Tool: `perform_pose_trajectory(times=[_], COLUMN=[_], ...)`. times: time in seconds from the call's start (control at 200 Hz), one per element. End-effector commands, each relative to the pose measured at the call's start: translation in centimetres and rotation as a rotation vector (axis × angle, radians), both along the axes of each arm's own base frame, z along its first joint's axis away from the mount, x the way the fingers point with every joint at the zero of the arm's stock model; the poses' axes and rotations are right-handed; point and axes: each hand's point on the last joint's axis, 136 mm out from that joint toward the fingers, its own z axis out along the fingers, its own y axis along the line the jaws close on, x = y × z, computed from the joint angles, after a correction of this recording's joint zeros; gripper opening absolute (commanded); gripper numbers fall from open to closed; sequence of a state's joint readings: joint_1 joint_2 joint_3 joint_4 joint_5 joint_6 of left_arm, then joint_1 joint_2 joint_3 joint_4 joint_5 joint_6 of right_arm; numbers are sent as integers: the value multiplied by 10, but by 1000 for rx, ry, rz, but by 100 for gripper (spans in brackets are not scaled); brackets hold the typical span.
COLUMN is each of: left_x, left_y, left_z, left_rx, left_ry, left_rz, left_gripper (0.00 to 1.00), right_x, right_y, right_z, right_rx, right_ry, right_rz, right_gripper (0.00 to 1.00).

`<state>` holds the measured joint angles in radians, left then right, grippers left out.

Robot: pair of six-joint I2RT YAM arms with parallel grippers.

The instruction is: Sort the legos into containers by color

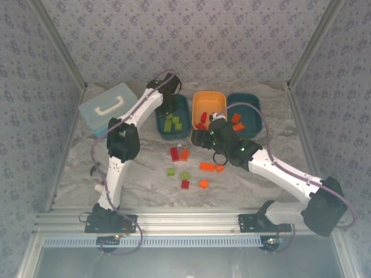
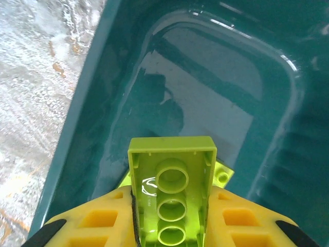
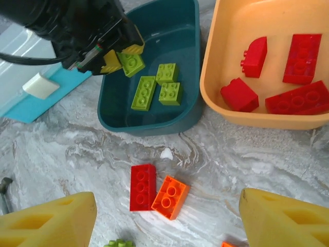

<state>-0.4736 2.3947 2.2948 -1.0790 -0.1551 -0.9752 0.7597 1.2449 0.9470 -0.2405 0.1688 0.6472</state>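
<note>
- Left end effector [image 2: 172, 216]: closed on a lime green brick [image 2: 172, 195]; the brick's hollow underside faces the wrist camera; the brick is held above the inside of the left teal tub [image 2: 87, 118].
- Left teal tub, contents: three loose lime bricks [image 3: 144, 92] lie flat and close together on its floor; the held brick hangs above and to one side of them.
- Right end effector [image 3: 168, 226]: open, with nothing between its fingers [image 3: 51, 221]; it hangs above the bench [image 3: 77, 154], over a red brick [image 3: 143, 187] and an orange brick [image 3: 169, 198] that lie touching side by side.
- Orange tub [image 3: 226, 56]: stands just beside the left teal tub, on its right; it holds four red pieces [image 3: 302, 51], all lying on its floor.
- Right teal tub [image 1: 246, 101]: stands just beside the orange tub, on its right; it holds orange pieces [image 1: 237, 123]; their number cannot be told.
- Unsorted on the bench, top view, nearer than the tubs: two lime strays [image 1: 171, 171]; two red strays [image 1: 185, 185]; four orange strays [image 1: 207, 166].
- Light blue case [image 1: 107, 107]: white handle on top; it stands at the far left of the bench, left of the tubs.
</note>
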Motion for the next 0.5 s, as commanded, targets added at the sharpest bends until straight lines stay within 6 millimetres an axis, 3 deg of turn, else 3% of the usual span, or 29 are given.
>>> perform_pose_trajectory(times=[0.0, 0.18, 0.35, 0.495], left_x=[8, 16, 22, 23], left_y=[9, 4, 0, -5], left_z=[4, -26, -25, -24], left_rx=[10, -8, -31, -52], left_ry=[3, 38, 17, 13], left_rz=[-25, -63, -83, -102], left_gripper=[24, 31, 37, 42], right_x=[-2, -13, -31, -45], right_y=[-1, -29, -43, -53], right_z=[-2, -32, -55, -60], right_rx=[4, -60, -81, -79], right_ry=[23, 101, 156, 171], right_rz=[-9, -115, -128, -141], right_gripper=[75, 75, 75, 75])
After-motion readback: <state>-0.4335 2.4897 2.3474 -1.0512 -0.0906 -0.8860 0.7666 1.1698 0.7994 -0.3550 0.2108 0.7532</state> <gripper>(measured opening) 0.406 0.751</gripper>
